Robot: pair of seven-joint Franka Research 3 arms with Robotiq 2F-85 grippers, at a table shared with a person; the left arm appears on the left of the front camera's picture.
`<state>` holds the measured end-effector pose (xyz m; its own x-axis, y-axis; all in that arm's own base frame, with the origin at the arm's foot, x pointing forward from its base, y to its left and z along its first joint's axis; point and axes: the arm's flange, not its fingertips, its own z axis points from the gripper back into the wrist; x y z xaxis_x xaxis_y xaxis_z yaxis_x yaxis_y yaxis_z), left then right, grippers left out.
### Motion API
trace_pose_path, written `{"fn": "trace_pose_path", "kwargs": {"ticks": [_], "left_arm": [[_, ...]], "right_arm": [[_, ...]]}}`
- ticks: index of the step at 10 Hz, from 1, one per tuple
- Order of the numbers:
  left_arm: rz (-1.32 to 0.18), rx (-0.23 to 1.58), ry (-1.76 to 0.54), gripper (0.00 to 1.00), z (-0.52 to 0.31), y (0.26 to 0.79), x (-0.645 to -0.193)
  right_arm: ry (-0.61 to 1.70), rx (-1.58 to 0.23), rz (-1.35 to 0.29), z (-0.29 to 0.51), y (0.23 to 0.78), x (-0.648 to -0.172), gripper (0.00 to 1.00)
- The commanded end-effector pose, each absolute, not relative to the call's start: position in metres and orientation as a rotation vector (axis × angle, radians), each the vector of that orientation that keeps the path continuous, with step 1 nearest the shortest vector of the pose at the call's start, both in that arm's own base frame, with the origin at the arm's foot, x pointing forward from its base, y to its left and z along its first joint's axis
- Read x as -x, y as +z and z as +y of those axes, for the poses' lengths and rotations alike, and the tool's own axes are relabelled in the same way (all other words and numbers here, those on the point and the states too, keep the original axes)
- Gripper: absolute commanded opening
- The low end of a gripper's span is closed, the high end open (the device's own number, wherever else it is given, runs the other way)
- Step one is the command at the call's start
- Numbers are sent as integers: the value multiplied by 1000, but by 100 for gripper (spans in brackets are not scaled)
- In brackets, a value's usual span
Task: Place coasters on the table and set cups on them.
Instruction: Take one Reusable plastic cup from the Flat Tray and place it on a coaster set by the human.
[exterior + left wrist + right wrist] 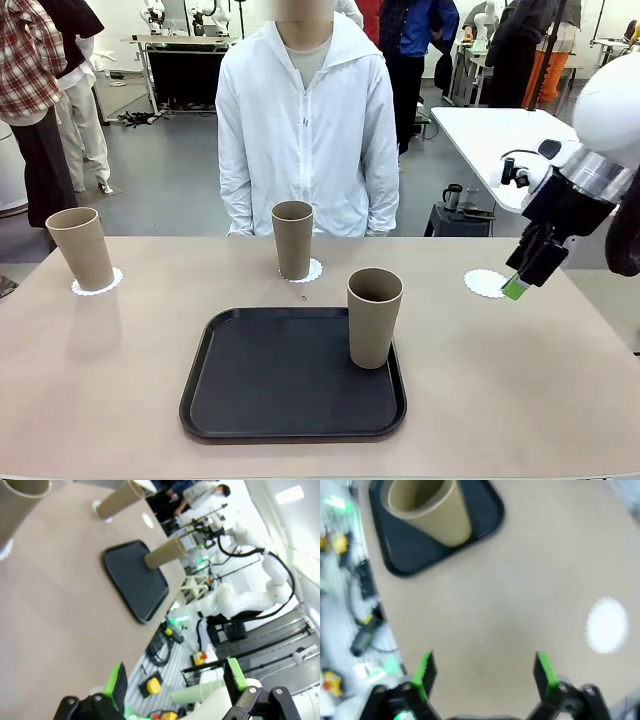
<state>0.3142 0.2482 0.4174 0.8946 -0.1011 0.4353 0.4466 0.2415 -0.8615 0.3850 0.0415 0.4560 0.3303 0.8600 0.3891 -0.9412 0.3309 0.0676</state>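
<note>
Two tan cups stand on white lacy coasters on the beige table (120, 380): one at the far left (80, 248) on its coaster (104, 283), one at the middle back (292, 238) on its coaster (312, 270). A third cup (374, 316) (427, 507) (165, 553) stands upright on the black tray (260, 380). A bare coaster (484, 283) (606, 625) lies at the right. My right gripper (520, 280) (482, 672) hovers open and empty just right of that coaster. My left gripper (175, 685) is open and empty, off the table's side.
The person in a white jacket (305, 130) stands at the far edge with both hands down. The tray (410, 555) (135, 582) fills the near middle of the table. A white table (500, 135) stands behind at the right.
</note>
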Motion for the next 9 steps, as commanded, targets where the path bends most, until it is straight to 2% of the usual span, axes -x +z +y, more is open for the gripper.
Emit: {"fn": "trace_pose_path", "kwargs": {"ticks": [1, 3, 4, 7, 8, 9], "left_arm": [[-322, 1273, -367, 100, 248, 418, -314], [-322, 1273, -367, 100, 248, 418, -314], [-322, 1273, -367, 100, 248, 418, -314], [-322, 1273, -367, 100, 248, 418, -314], [-322, 1273, -367, 100, 248, 418, -314], [-322, 1273, -367, 100, 248, 418, -314]], "right_arm": [[1375, -554, -435, 27, 426, -406, 100], [1439, -797, -585, 25, 410, -419, 100], [1395, -910, -662, 25, 402, -420, 100], [1375, -954, -670, 20, 382, -425, 100], [1300, -886, -650, 24, 379, -424, 100], [1380, -969, -685, 24, 385, -413, 100]]}}
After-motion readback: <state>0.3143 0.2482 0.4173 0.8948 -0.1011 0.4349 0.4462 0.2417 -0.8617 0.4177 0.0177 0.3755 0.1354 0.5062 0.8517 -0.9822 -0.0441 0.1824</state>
